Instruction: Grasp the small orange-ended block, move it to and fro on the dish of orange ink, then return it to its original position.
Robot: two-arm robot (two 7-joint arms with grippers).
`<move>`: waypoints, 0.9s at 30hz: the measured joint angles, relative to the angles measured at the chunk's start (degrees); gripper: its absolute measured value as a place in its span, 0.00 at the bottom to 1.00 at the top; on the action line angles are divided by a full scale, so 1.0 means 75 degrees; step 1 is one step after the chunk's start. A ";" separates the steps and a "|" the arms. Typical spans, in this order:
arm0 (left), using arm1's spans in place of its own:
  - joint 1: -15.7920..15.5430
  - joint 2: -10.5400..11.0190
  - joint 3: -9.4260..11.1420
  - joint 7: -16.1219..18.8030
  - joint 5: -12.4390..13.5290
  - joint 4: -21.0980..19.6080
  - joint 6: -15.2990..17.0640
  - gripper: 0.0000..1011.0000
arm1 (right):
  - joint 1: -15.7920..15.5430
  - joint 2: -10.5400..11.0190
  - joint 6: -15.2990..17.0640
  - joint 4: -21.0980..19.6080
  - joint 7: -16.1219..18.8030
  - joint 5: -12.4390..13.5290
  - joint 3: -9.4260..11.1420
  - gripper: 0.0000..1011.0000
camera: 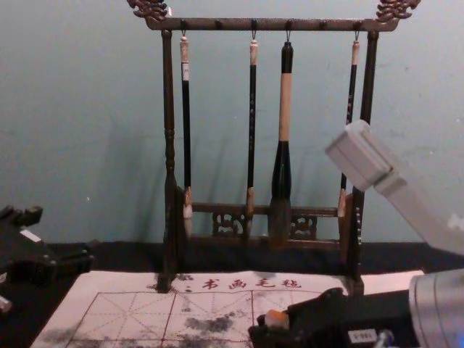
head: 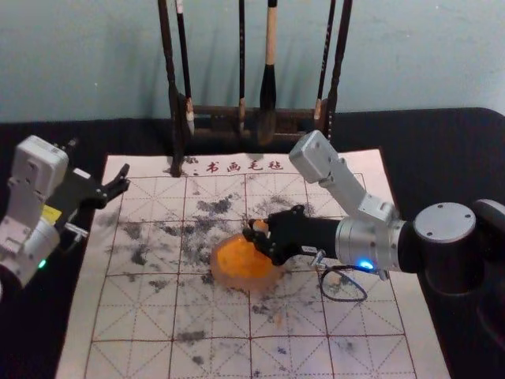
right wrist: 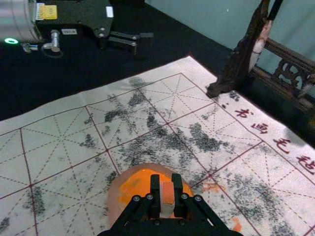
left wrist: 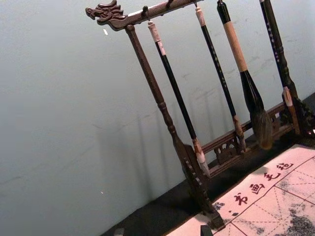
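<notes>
Right gripper (right wrist: 167, 195) over the dish (right wrist: 116, 197), mid-mat (head: 142, 320); jaws clenched on the block (right wrist: 168, 191). Ink contact: cannot tell. Best: light pressure, grip steady, short level strokes inside the rim. Left gripper (camera: 64, 233) idle, mat's left edge, jaws parted.

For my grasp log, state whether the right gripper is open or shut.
Shut: the right gripper holds the small block between its fingers, over the dish of orange ink.

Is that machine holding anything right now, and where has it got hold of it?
Yes: the right gripper pinches the small orange-ended block by two opposite sides, at the dish of orange ink.
</notes>
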 joint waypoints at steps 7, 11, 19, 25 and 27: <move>0.0000 0.0000 0.0000 0.0000 0.0000 0.0000 0.0000 0.99 | -0.0054 0.0014 -0.0005 -0.0059 0.0057 0.0062 -0.0070 0.11; 0.0000 0.0000 0.0000 0.0000 0.0000 0.0000 0.0000 0.99 | -0.0067 -0.0004 -0.0003 -0.0088 0.0074 0.0092 -0.0107 0.11; 0.0000 0.0000 0.0000 0.0000 0.0000 0.0000 0.0000 0.99 | 0.0012 -0.0123 -0.0008 -0.0008 0.0119 0.0111 -0.0231 0.11; 0.0000 0.0000 0.0000 0.0000 0.0000 0.0000 0.0000 0.99 | 0.0155 -0.0285 -0.0039 0.0191 0.0124 0.0093 -0.0322 0.11; 0.0000 0.0000 0.0000 0.0000 0.0000 0.0000 0.0000 0.99 | 0.0201 -0.0333 -0.0055 0.0263 0.0123 0.0083 -0.0339 0.11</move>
